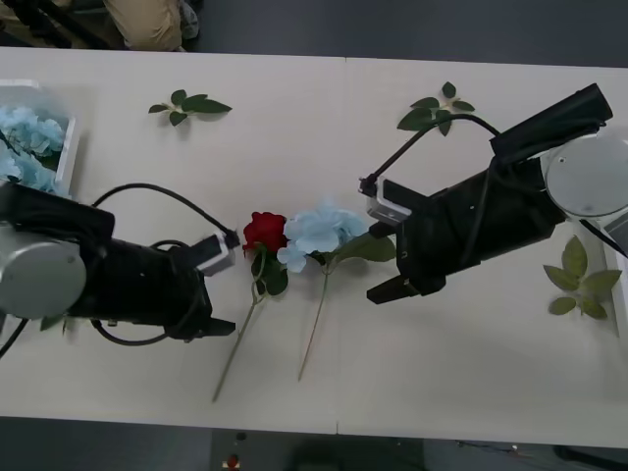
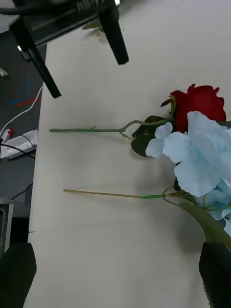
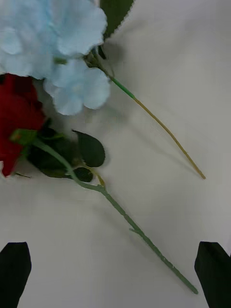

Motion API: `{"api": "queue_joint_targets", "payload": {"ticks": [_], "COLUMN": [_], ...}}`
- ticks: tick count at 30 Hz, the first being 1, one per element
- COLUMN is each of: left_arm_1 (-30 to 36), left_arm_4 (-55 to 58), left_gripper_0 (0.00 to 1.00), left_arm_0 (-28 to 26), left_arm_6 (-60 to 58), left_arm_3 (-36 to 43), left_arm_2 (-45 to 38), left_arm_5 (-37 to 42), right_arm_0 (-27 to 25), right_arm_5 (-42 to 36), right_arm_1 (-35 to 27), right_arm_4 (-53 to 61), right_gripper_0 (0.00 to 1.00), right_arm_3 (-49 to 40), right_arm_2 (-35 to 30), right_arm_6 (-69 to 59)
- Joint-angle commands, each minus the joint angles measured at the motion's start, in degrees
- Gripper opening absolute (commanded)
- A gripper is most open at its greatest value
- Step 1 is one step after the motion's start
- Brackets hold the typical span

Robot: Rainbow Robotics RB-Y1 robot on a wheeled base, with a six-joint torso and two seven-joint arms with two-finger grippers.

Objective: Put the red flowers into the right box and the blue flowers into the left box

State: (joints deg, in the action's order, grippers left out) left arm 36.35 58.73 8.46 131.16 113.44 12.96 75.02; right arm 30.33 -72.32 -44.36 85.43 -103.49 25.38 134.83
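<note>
One red flower (image 1: 265, 232) and one blue flower (image 1: 320, 229) lie side by side mid-table, heads touching and stems pointing toward the near edge. My left gripper (image 1: 212, 322) hovers open just left of the rose stem (image 3: 120, 211), with nothing between its black fingers (image 3: 14, 269). To the right of the blue flower's stem (image 2: 110, 194), my right gripper (image 1: 394, 288) is also open and empty. The left box (image 1: 67, 157) at the far left holds blue flowers (image 1: 29, 137). A sliver of the right box (image 1: 620, 257) shows at the right edge.
Loose green leaf sprigs lie at the back left (image 1: 189, 105), the back middle (image 1: 437, 110) and the right (image 1: 579, 282). The table's near edge (image 1: 334, 422) runs just beyond the stem ends. In the right wrist view, the left gripper (image 2: 82, 45) shows beyond the stems.
</note>
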Motion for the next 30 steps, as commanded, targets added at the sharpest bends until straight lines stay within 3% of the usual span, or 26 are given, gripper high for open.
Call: {"api": "queue_joint_targets", "payload": {"ticks": [1,15,30], "left_arm_1": [1.0,0.5,-4.6], "left_arm_4": [-6.2,-21.2,-23.7], "left_gripper_0": [1.00,1.00,1.00], "left_arm_0": [2.7,8.8,10.2], "left_arm_6": [-7.6,-25.8,-27.1], "left_arm_3": [1.4,-1.7,-12.4], "left_arm_2": [4.5,21.7,23.0], "left_arm_5": [-0.6,-0.6,-4.0], "right_arm_0": [0.4,0.1,-0.1], "right_arm_5": [-0.4,-2.9,-1.2], "right_arm_1": [-0.5,-1.5,-1.4], "right_arm_4": [1.7,5.3,5.5], "right_gripper_0": [1.00,1.00,1.00], "right_arm_3": [2.4,6.9,7.0], "right_arm_2": [-2.2,-3.8,-3.9], "right_arm_6": [7.8,18.5,18.5]}}
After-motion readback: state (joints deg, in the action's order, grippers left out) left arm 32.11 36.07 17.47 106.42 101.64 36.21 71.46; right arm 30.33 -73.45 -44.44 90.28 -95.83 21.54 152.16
